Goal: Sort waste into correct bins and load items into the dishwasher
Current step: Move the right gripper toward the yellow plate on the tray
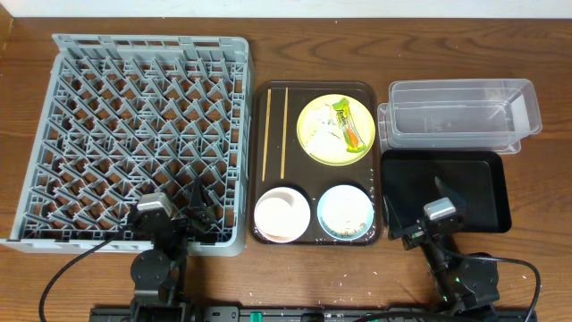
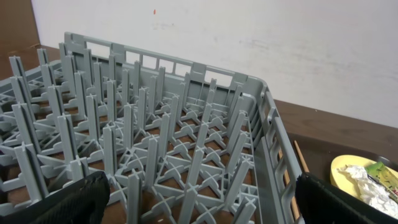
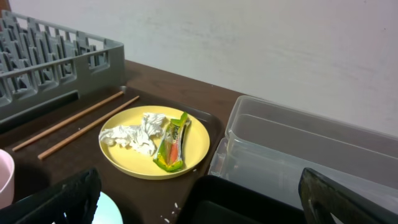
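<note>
1. Both my grippers are hanging low at the near side. Left gripper (image 2: 199, 208) is facing the large square grey plastic peg rack (image 1: 152, 42). Right gripper (image 3: 199, 205) is hovering over the near corner of the shallow black rectangular tray (image 1: 487, 192). Jaws on each are standing wide apart, gripping nothing.
2. Rack is sitting empty, nothing loaded.
3. Clear plastic rectangular tub (image 1: 527, 112) and black tray are holding nothing, so no waste is sorted.
4. Everything is sitting on the dark brown serving tray (image 1: 260, 161):
   - round yellow plate (image 1: 313, 109) carrying crumpled white paper (image 1: 323, 139) and yellow-green-orange snack wrapper (image 1: 349, 125)
   - two thin wooden chopsticks (image 1: 267, 134) lying side by side left of the plate
   - light blue bowl (image 1: 322, 213) holding what looks like white rice (image 1: 345, 215)
   - pinkish-white bowl (image 1: 259, 219) with a paler round shape inside, maybe the small white cup (image 1: 280, 204), cannot tell
5. I am judging progress as nil: paper, wrapper and rice all need binning. Plate, bowls, cup and chopsticks all need racking.
</note>
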`<move>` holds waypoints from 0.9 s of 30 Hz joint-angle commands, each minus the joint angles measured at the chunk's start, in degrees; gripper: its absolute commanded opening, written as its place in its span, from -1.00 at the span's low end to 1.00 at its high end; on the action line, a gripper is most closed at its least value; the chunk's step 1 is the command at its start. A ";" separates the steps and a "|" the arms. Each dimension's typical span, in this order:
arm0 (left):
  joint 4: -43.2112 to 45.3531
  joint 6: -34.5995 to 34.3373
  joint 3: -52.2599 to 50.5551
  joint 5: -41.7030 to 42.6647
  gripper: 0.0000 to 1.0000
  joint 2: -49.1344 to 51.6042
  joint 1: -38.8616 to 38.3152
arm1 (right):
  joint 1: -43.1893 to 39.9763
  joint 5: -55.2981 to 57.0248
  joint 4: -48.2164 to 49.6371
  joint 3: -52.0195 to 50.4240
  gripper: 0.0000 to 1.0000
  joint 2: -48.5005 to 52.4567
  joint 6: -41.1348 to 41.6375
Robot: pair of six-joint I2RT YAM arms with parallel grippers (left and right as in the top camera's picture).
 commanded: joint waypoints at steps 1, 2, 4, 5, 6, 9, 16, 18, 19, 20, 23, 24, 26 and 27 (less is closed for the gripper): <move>-2.19 0.11 -1.09 -0.04 0.93 -0.35 -0.02 | -0.28 -0.07 0.07 -0.15 0.98 -0.31 -0.59; -2.19 0.11 -1.09 -0.04 0.92 -0.35 -0.02 | -0.28 -0.09 0.07 -0.15 0.99 -0.31 -0.57; -2.19 0.11 -1.09 -0.04 0.93 -0.35 -0.02 | -0.28 -0.07 0.07 -0.15 0.98 -0.31 -0.59; -2.19 0.11 -1.09 -0.04 0.92 -0.35 -0.02 | -0.28 -0.09 0.07 -0.15 0.98 -0.31 -0.57; -2.19 0.11 -1.09 -0.04 0.93 -0.35 -0.02 | -0.28 -0.09 0.04 -0.15 0.98 -0.31 -0.57; -2.19 0.11 -1.09 -0.04 0.93 -0.35 -0.02 | -0.28 -1.18 0.15 -0.15 0.98 -0.31 -0.55; -2.19 -2.16 1.84 12.39 0.93 0.07 -0.02 | -0.28 -4.24 4.20 2.27 0.98 -0.31 7.19; -2.25 -3.19 4.50 12.83 0.93 1.11 -0.02 | -0.28 -4.13 3.87 4.48 0.99 -0.02 7.19; -2.54 -3.21 6.99 13.00 0.93 2.51 -0.02 | -0.28 -4.15 2.80 7.23 0.99 1.05 7.23; -5.01 -3.19 12.31 13.00 0.93 6.03 -0.02 | -0.28 -4.13 0.37 11.04 0.99 3.43 7.58; -14.69 -3.13 25.46 14.45 0.93 16.79 -0.02 | -0.28 -4.81 -7.32 23.71 0.99 15.52 7.61; -18.93 -3.13 30.84 16.20 0.93 21.73 -0.02 | -0.28 -5.57 -9.88 27.91 0.99 20.31 7.61; -24.46 -3.13 37.29 18.49 0.93 27.76 -0.02 | -0.28 -7.30 -14.03 34.77 0.98 28.15 7.61; -28.55 -3.13 42.03 20.39 0.93 31.98 -0.02 | -0.28 -8.79 -16.79 39.21 0.99 32.96 7.61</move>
